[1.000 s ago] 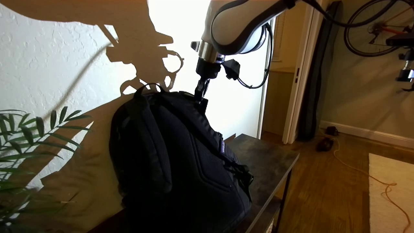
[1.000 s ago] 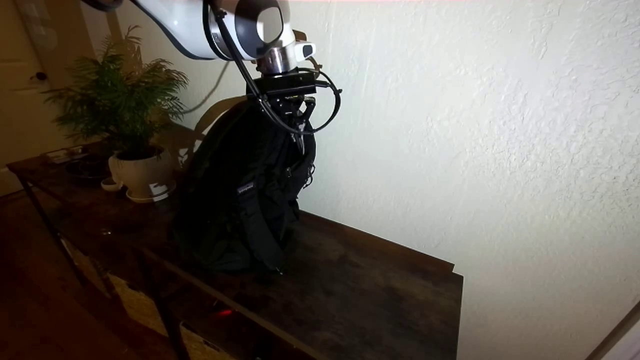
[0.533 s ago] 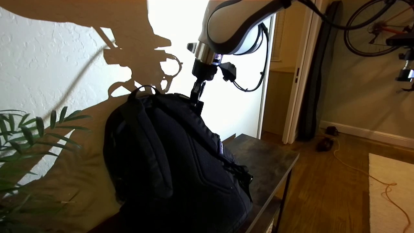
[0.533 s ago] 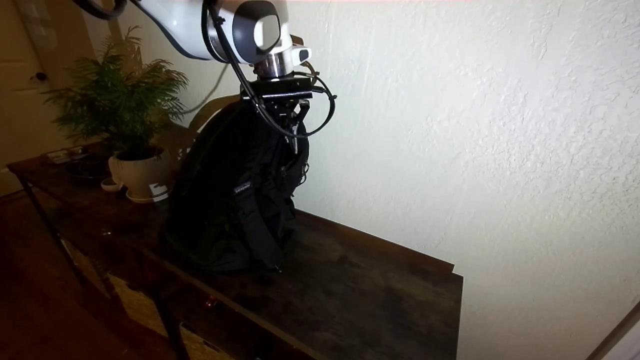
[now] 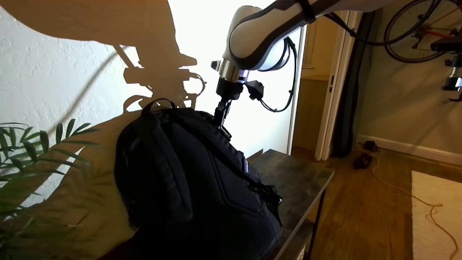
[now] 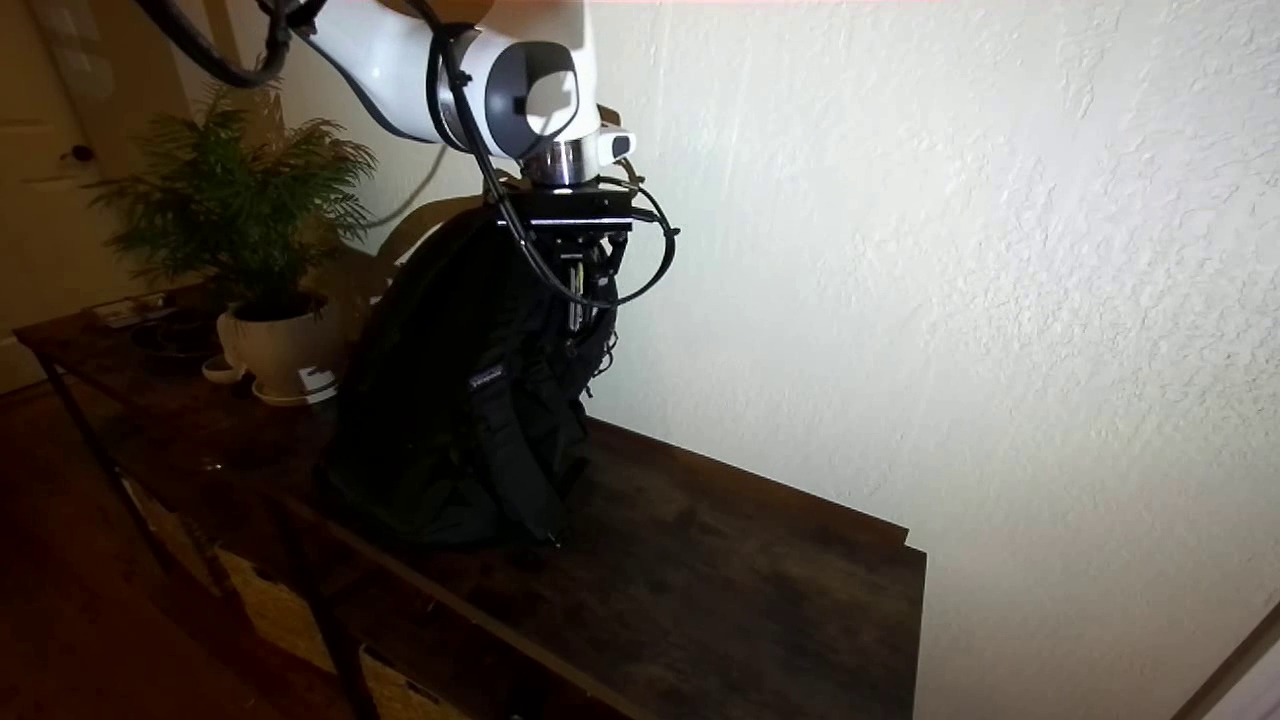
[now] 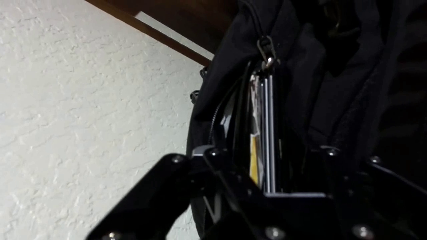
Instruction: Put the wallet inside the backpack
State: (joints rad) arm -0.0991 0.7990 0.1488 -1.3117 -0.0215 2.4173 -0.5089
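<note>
The black backpack [image 5: 216,187] stands leaning on the table in both exterior views, its padded straps facing out in one of them. From above, the wrist view looks into an unzipped gap in the backpack [image 7: 308,66]. Within that gap is the wallet [image 7: 268,133], seen edge-on as thin grey strips with a yellow and white slip alongside. My gripper [image 7: 272,156] straddles it with its fingers spread; their dark tips blend into the bag. Seen from outside, the gripper [image 6: 588,310] points down at the bag's upper side, where a sliver of the wallet [image 6: 576,300] shows.
A textured wall [image 6: 900,250] rises close behind the bag. A potted palm [image 6: 285,345] stands on the same dark tabletop [image 6: 720,580]. A zipper pull [image 7: 267,50] hangs at the end of the gap, and a cable [image 6: 672,240] loops off the wrist.
The backpack shifted slightly toward the plant, the gripper moving along with it. Since then my gripper has dropped lower against the bag and its fingers have spread around the wallet.
</note>
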